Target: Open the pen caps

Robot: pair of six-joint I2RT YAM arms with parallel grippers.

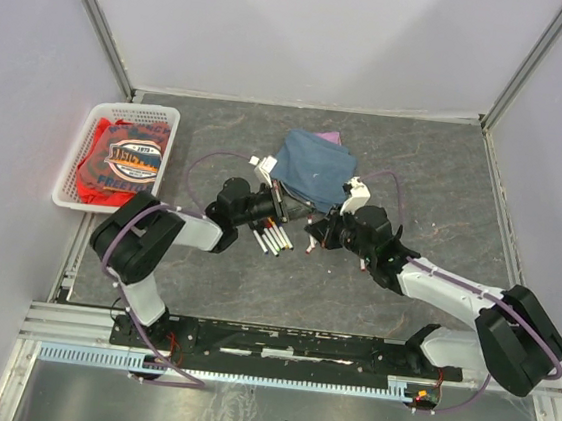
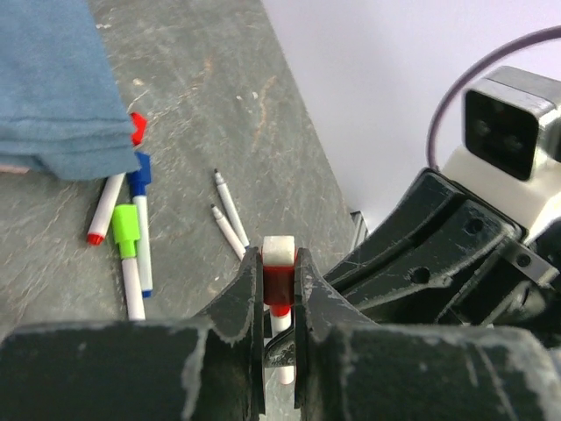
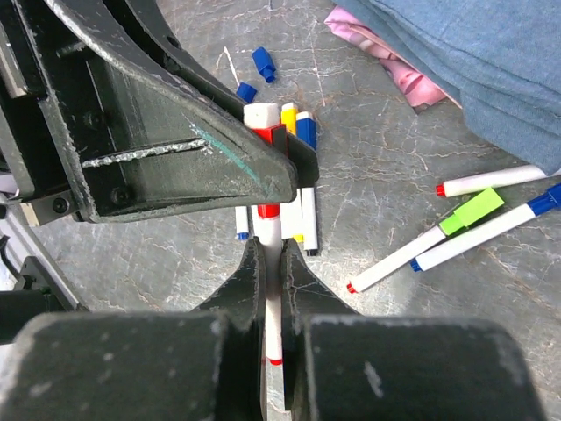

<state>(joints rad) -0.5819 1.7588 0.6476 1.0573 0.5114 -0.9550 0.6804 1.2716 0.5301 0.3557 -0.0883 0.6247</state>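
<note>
Left claw (image 2: 279,263): narrow, clamped on the red cap (image 2: 278,282) of one pen, over the middle of the worktop (image 1: 203,283).
Held pen (image 3: 273,307): spans both claws; the cap looks seated on it, not yet off.
Right claw (image 3: 273,254): narrow, pinching that pen's white barrel.
Done: two loose blue caps (image 3: 262,61) lie on the worktop, and two bare-tipped pens (image 2: 230,215) lie nearby.
Left: the green-capped pen (image 3: 472,211) and its red and blue neighbours by the blue cloth (image 2: 53,79) remain capped; probably early to midway.
</note>
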